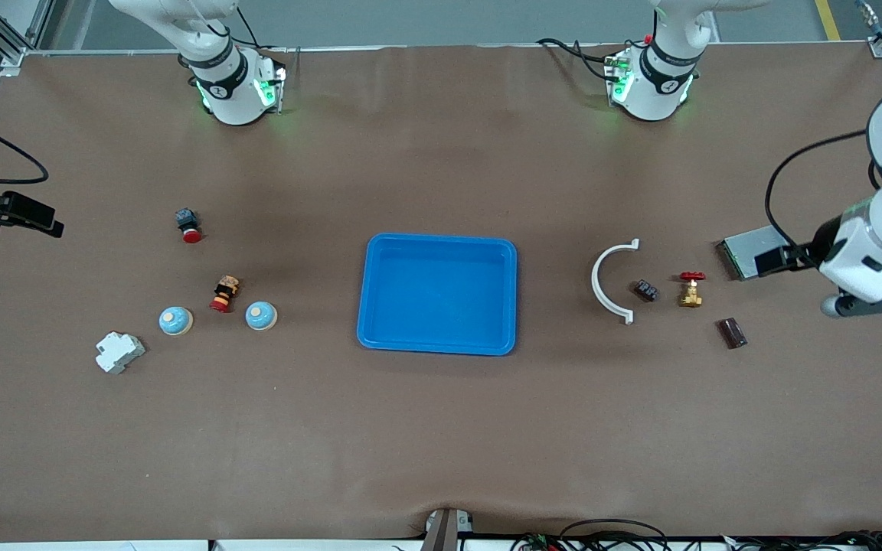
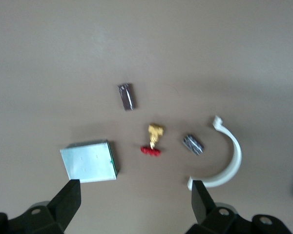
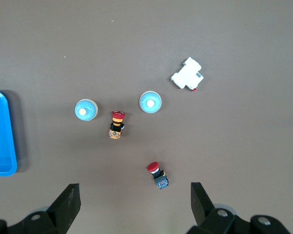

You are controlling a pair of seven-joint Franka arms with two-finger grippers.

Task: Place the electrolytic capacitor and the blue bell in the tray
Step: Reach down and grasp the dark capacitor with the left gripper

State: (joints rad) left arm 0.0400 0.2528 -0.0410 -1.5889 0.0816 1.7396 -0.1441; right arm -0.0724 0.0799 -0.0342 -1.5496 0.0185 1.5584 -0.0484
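Brown paper-covered table (image 1: 441, 428), both arm bases at its edge farthest from the front camera.

Blue tray (image 1: 439, 343) at table centre; nothing in it.

Toward the right arm's end: two blue bells (image 1: 176, 321) (image 1: 261, 315) with a small red-capped figure-like button (image 1: 224, 295) between them, a red pushbutton (image 1: 188, 225) farther from the camera, a white breaker block (image 1: 119, 352) nearest it.

Toward the left arm's end: white curved clip (image 1: 608, 283), small black part (image 1: 645, 291), brass valve with red handle (image 1: 690, 288), dark cylindrical capacitor (image 1: 733, 333), grey flat module (image 1: 747, 252).

Left gripper (image 2: 134, 200) hangs over the module, fingers spread, holding nothing. Right gripper (image 3: 134, 200) hangs over bare table near the red pushbutton, fingers spread, nothing held.

Wide bare paper lies between the tray and both clusters, and along the camera-side edge
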